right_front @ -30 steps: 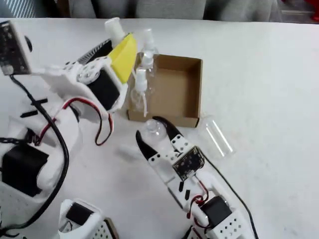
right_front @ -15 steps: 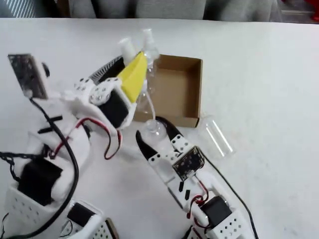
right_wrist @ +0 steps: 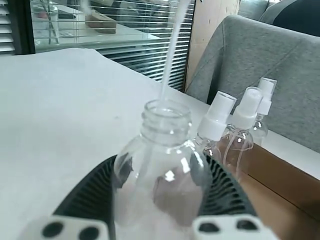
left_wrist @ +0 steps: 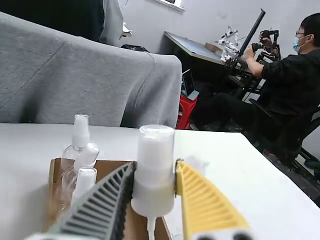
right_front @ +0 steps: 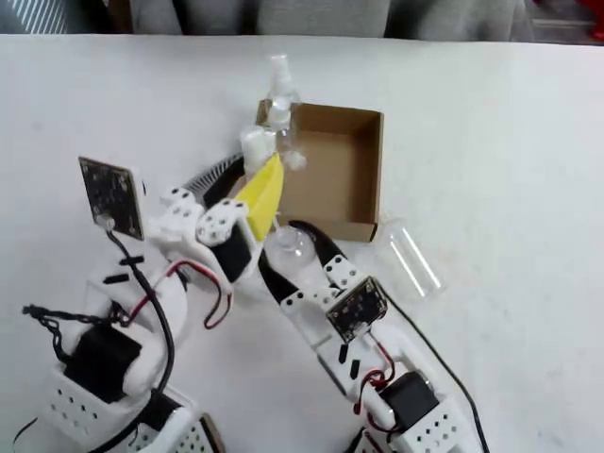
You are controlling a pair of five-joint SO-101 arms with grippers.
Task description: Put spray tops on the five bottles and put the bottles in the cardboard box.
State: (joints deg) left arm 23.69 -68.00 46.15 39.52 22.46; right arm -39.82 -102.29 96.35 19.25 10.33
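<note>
The left gripper (right_front: 259, 159) has swung down from the 10 o'clock side of the cardboard box (right_front: 340, 179) toward the box's 7 o'clock corner, its grey and yellow fingers clamped on a white spray top (left_wrist: 153, 165). The right gripper (right_wrist: 161, 165) has not moved. Its black fingers are closed around the open bottle (right_wrist: 159, 172), which stands upright on the bench (right_front: 491, 142) just beside the box's front wall.

That swing puts the top's dip tube (right_wrist: 170, 55) right over the bottle's mouth, its tip at the rim, so threading looks close. The next move is probably a straight descent, and a tilt could catch the tube on the lip.

3 capped bottles (right_wrist: 240, 135) stand at the box's 11 o'clock corner. 1 uncapped bottle (right_front: 412, 257) lies on the bench at the box's 4 o'clock, so roughly 2 cappings remain.
</note>
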